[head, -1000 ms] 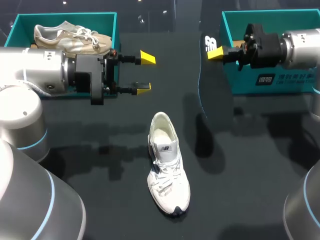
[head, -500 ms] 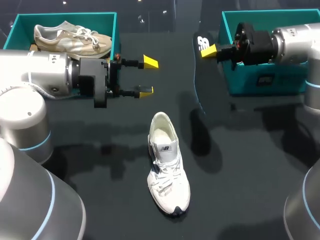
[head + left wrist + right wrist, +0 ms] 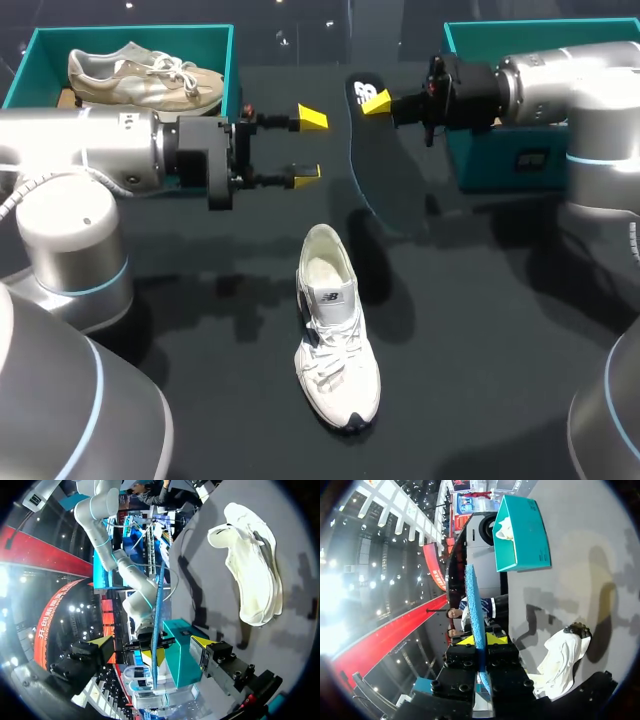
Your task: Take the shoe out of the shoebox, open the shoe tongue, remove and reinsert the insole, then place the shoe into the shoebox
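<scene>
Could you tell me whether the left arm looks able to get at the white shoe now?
Probably yes. The left gripper is open and empty, with nothing between it and the white shoe. The insole, held in the right gripper, hangs to one side, not over the shoe.

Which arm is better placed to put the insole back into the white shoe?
Right. The right jaws grip the insole by one end, close to the white shoe; the left jaws stand open and empty.
</scene>
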Robot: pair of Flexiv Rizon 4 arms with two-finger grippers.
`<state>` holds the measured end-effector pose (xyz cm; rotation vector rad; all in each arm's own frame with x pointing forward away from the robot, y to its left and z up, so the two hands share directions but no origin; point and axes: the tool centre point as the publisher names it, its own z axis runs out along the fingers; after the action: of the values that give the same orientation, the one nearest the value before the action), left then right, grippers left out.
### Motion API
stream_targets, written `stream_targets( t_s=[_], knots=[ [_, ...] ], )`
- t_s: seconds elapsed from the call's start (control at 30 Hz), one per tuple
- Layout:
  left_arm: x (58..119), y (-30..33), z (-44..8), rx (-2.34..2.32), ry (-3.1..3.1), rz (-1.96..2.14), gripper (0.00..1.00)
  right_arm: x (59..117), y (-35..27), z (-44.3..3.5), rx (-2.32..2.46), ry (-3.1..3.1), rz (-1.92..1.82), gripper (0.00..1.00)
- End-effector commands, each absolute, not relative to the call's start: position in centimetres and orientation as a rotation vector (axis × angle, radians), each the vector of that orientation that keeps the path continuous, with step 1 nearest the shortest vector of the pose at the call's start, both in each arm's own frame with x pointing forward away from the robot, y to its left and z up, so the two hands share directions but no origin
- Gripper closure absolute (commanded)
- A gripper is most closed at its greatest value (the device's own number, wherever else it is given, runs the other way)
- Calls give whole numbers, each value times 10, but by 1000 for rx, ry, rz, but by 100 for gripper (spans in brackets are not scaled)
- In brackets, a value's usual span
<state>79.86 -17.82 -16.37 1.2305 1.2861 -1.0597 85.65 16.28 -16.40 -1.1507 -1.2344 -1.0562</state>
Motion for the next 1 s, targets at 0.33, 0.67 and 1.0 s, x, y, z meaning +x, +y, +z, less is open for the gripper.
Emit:
stream_targets(
  t_s=[0.33,0.67,1.0],
  knots=[
    [819,-199,-173,1215,1286,-1080,0,862,179,-170,-1176,-1183,-1022,100],
    [820,-208,-179,1197,1285,-1088,30,861,190,-175,-1246,-1129,-1038,100],
    [822,-216,-184,1196,1286,-1079,57,858,193,-179,-1266,-1094,-1053,100]
  ],
)
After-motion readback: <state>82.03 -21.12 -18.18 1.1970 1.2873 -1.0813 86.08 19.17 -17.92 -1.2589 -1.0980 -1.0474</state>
